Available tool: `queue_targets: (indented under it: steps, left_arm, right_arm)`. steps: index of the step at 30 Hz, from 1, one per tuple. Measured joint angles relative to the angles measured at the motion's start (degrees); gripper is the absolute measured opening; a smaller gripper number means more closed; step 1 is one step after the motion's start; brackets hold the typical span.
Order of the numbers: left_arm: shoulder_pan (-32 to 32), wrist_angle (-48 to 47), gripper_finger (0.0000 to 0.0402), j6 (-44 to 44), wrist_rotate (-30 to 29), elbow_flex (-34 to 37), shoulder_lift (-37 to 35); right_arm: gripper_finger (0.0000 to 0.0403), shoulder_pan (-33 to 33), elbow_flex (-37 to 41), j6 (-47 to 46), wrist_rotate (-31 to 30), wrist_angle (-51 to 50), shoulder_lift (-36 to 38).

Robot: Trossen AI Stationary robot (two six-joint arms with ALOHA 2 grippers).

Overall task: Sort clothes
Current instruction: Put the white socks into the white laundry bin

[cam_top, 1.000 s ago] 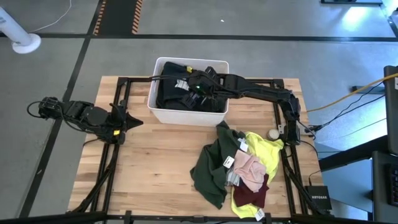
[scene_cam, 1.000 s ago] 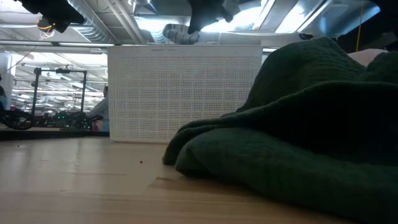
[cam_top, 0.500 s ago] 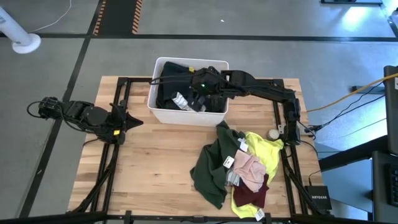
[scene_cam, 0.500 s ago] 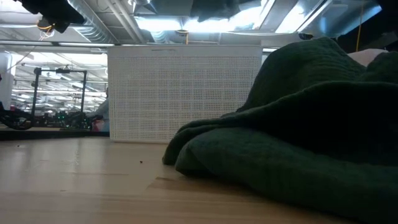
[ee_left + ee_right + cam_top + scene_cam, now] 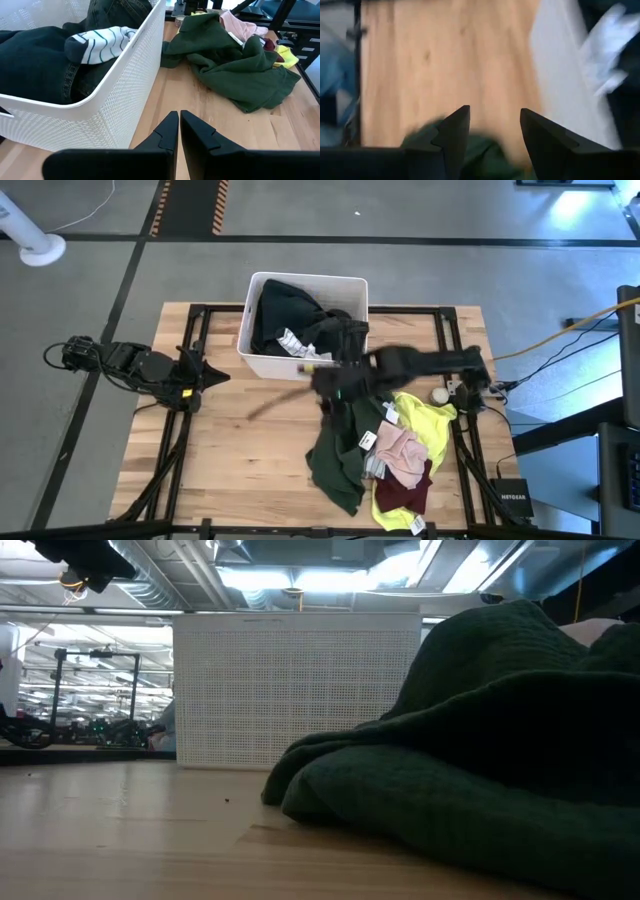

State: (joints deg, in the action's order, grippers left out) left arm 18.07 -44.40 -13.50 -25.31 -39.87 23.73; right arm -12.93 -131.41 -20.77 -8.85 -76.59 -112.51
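Right gripper [image 5: 335, 380] reaches leftward at the table's middle, fingers spread apart; left gripper [image 5: 205, 375] waits at the left, fingers together

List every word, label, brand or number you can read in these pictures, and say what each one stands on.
No text can be read for certain.
Small black box beside the table: white lettering, too small to read.
White tags on the clothes: nothing legible.
White bin: no print in view.

Right end effector [image 5: 335, 380] blurred above the dark green garment [image 5: 340, 450]
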Motion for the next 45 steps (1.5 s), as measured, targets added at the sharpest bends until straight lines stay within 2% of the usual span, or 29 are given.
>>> queue_targets:
  steps: [4,9,15,21,25,30,40,45]
  left_arm:
    - [0.0,0.0,0.0013,0.0,0.0,0.0,0.0]
    - [0.0,0.0,0.0013,0.0,0.0,0.0,0.0]
    - [0.0,0.0,0.0013,-0.8,0.0,0.0,0.0]
    - [0.0,0.1,0.0013,-0.8,0.0,0.0,0.0]
    - [0.0,0.4,0.0013,-0.3,0.0,0.0,0.0]
    - [0.0,0.5,0.0013,0.5,0.0,0.0,0.0]
    - [0.0,0.5,0.0013,0.4,0.0,0.0,0.0]
    - [0.0,0.5,0.0013,0.4,0.0,0.0,0.0]
  right_arm:
    - [0.0193,-6.0,1.3,-6.3,0.4,-5.9,-0.1]
    - [0.0193,-12.6,6.1,-12.6,0.5,-6.7,0.0]
    - [0.0193,-19.7,15.8,-18.2,0.5,-6.3,0.0]
    - [0.0193,-24.3,28.1,-19.5,1.0,-2.3,-0.1]
    - [0.0193,-25.1,34.7,-19.4,1.4,1.0,-0.1]
    - [0.0193,-24.8,39.3,-18.1,1.6,4.7,-0.1]
    - [0.0193,-22.5,42.8,-16.2,-0.2,10.3,-0.1]
    - [0.0193,-21.7,45.4,-16.3,1.3,11.2,-0.1]
